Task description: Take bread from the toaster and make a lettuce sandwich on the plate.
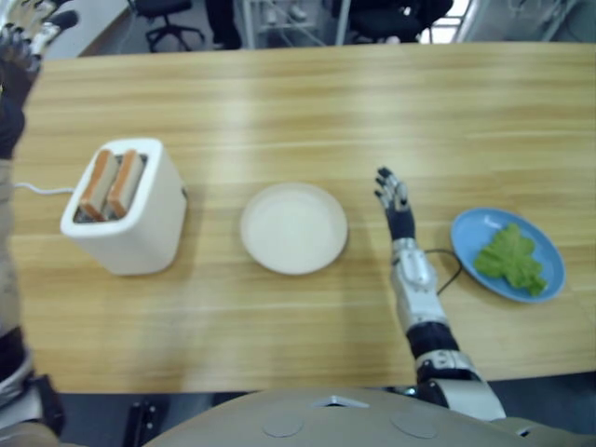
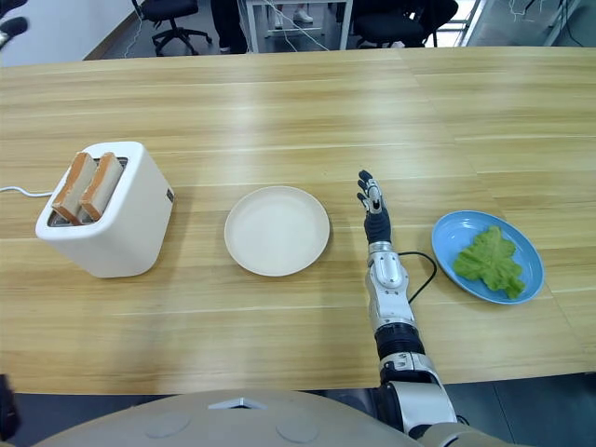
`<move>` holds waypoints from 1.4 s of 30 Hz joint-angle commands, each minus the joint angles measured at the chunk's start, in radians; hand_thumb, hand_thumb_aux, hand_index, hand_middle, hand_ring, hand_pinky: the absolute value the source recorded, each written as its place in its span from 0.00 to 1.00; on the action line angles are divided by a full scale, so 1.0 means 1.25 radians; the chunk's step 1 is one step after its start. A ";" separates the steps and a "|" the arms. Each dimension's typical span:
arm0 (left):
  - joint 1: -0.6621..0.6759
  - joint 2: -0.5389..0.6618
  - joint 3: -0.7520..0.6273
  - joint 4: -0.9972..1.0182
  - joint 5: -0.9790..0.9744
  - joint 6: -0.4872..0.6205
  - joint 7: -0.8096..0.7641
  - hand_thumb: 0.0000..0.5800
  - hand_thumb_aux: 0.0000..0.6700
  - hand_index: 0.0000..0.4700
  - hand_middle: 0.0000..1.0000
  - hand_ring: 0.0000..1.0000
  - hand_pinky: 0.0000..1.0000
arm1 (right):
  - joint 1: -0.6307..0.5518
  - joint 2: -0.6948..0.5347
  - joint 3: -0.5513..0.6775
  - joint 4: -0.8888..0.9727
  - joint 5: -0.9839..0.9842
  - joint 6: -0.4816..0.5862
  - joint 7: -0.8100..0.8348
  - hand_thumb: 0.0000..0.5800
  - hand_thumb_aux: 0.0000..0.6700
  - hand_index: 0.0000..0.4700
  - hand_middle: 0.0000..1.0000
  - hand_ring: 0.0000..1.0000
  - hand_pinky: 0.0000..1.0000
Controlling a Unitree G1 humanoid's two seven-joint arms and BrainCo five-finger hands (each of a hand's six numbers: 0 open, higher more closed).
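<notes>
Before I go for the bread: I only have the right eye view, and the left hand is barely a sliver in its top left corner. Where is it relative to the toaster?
Observer: The left hand is held up near the far left corner of the table, beyond the toaster and to its left, not over the slots.
Operator: Is the arm touching the toaster anywhere?
Observer: No. The left arm runs along the table's left side, and there is a clear gap of bare wood between it and the toaster.
</notes>
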 commanded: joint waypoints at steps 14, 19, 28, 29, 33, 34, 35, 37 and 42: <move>0.054 0.206 -0.288 0.571 0.761 -0.168 0.261 0.00 0.00 0.00 0.00 0.00 0.00 | 0.026 0.002 0.001 -0.029 0.007 0.020 0.010 0.00 0.00 0.00 0.00 0.00 0.00; 0.034 0.202 -0.356 0.636 0.815 -0.149 0.281 0.00 0.00 0.00 0.00 0.00 0.00 | 0.031 0.003 -0.001 -0.035 0.009 0.025 0.011 0.00 0.00 0.00 0.00 0.00 0.00; 0.029 0.196 -0.408 0.635 0.833 -0.129 0.255 0.00 0.00 0.00 0.00 0.00 0.00 | 0.040 0.002 -0.002 -0.047 0.008 0.034 0.012 0.00 0.00 0.00 0.00 0.00 0.00; 0.031 0.197 -0.408 0.630 0.834 -0.127 0.253 0.00 0.00 0.00 0.00 0.00 0.00 | 0.041 0.002 -0.002 -0.048 0.008 0.034 0.012 0.00 0.00 0.00 0.00 0.00 0.00; 0.040 0.205 -0.424 0.605 0.854 -0.113 0.231 0.00 0.00 0.00 0.00 0.00 0.00 | 0.045 0.001 -0.004 -0.048 0.008 0.036 0.011 0.00 0.00 0.00 0.00 0.00 0.00; 0.042 0.207 -0.432 0.601 0.865 -0.106 0.224 0.00 0.00 0.00 0.00 0.00 0.00 | 0.047 0.001 -0.004 -0.049 0.008 0.036 0.011 0.00 0.00 0.00 0.00 0.00 0.00; 0.045 0.209 -0.439 0.600 0.873 -0.099 0.214 0.00 0.00 0.00 0.00 0.00 0.00 | 0.049 0.001 -0.004 -0.052 0.008 0.038 0.010 0.00 0.00 0.00 0.00 0.00 0.00; 0.052 0.215 -0.451 0.601 0.883 -0.086 0.191 0.00 0.00 0.00 0.00 0.00 0.00 | 0.052 0.001 -0.004 -0.055 0.008 0.040 0.010 0.00 0.00 0.00 0.00 0.00 0.00; 0.073 0.222 -0.462 0.595 0.888 -0.064 0.151 0.00 0.00 0.00 0.00 0.00 0.00 | 0.058 0.000 -0.005 -0.061 0.009 0.046 0.012 0.00 0.00 0.00 0.00 0.00 0.00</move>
